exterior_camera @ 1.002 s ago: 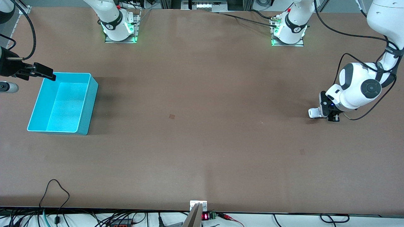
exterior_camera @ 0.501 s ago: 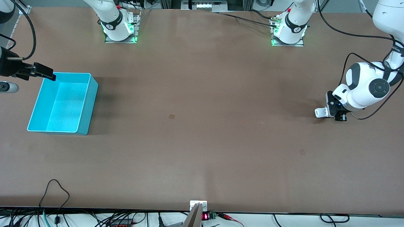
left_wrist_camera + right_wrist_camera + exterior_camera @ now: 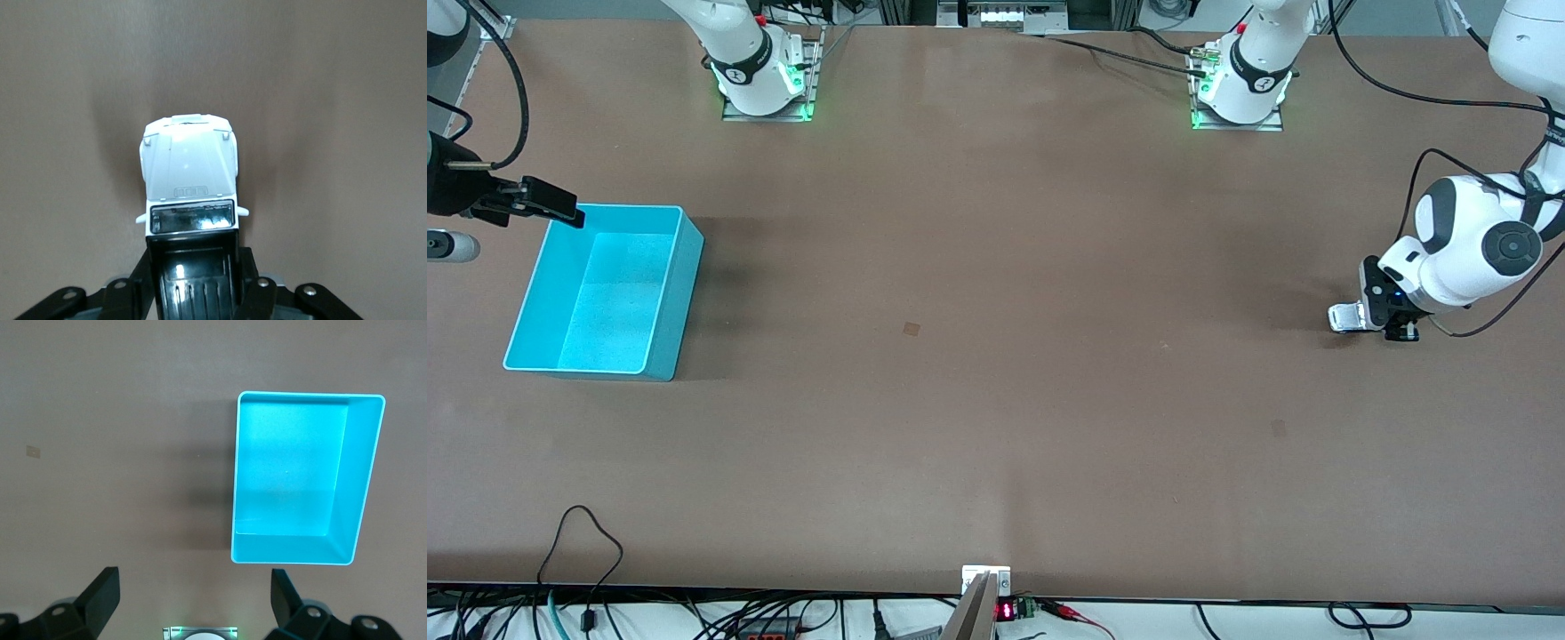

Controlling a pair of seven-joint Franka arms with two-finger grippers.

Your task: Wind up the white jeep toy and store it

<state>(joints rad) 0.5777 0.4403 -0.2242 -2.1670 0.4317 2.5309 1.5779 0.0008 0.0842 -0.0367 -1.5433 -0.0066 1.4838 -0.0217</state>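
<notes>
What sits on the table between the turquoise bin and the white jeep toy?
Nothing: in the front view only bare brown table lies between the turquoise bin and the white jeep toy.

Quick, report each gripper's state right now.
Left gripper: shut on the white jeep toy, low at the left arm's end of the table.
Right gripper: open, holding nothing, waiting above the turquoise bin.

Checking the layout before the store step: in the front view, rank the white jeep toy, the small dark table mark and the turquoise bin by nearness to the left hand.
1. white jeep toy, gripped in the left hand.
2. small dark table mark, mid-table.
3. turquoise bin, at the right arm's end.
</notes>
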